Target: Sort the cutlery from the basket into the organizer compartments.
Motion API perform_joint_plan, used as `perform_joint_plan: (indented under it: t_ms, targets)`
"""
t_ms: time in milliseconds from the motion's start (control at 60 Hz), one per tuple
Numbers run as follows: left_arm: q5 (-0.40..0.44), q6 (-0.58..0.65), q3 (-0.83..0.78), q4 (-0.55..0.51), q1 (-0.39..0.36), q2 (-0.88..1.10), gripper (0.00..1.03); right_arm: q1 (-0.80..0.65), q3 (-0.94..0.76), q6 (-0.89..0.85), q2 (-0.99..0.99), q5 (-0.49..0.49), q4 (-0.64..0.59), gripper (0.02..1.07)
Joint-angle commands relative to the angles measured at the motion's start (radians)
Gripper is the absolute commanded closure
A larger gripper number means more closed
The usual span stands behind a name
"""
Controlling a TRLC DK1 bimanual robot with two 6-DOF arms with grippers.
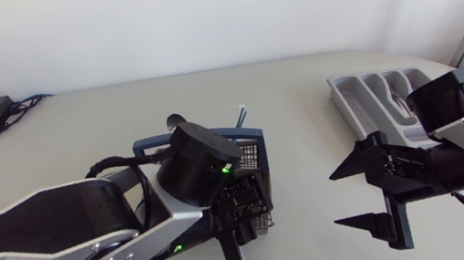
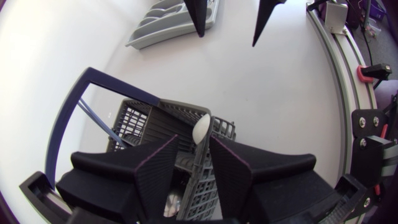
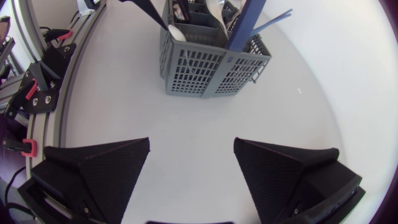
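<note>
- L gripper (image 2: 194,148) hovering over the cutlery basket (image 2: 134,121) mid-way across the table (image 1: 75,126). Its fingers (image 2: 155,171) are pointing down into the basket, gap narrow, nothing clamped afaict.
- Target, imo: the white spoon (image 2: 201,129), standing upright in a compartment. Its rounded end is poking up right between the L fingertips and leaning on a divider wall (image 2: 200,177).
- Doing it well = centring the gap on the spoon, not on the divider. One finger is looking likely to land on the grid wall, so I'm suggesting a small sideways shift before descending.
- Going down only far enough to get both fingers on the spoon, then closing slow. It's looking smooth, prob plastic, so it could be slipping or twisting.
- Lifting straight up, avoiding the basket's blue handle (image 2: 65,124) arching just beside the gripper and the thin blue utensil (image 2: 99,121) leaning in the next compartment.
- Basket is looking light and may be coming up w/ the spoon if it's jamming.
- R gripper (image 1: 335,199) sitting wide open and empty, betw basket and organizer (image 1: 374,95), apart from both. It's free for bracing or a handover.
- Organizer lying at the table's far R side. Slots are running long, so the spoon is needing to go in lengthwise.
</note>
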Motion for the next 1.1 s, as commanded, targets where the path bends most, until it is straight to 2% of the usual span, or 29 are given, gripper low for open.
perform_joint_plan:
  t_ms: [0, 300, 533, 850, 1083]
  targets:
    - [-0.014, 0.032, -0.026, 0.021, 0.006, 0.012, 0.67, 0.035, -0.031, 0.065, -0.004, 0.011, 0.014, 0.10]
    - [-0.039, 0.061, -0.053, 0.072, 0.029, 0.020, 0.67, 0.223, -0.044, 0.222, -0.015, 0.009, 0.063, 0.10]
    - [-0.039, 0.077, -0.064, 0.084, 0.066, 0.017, 0.67, 0.383, -0.032, 0.332, 0.052, 0.032, 0.181, 0.10]
    - [-0.039, 0.132, -0.102, 0.133, 0.158, 0.015, 0.69, 0.429, 0.037, 0.335, 0.232, 0.051, 0.249, 0.10]
    - [-0.039, 0.162, -0.107, 0.152, 0.179, 0.012, 0.68, 0.440, 0.072, 0.335, 0.275, 0.064, 0.259, 0.10]
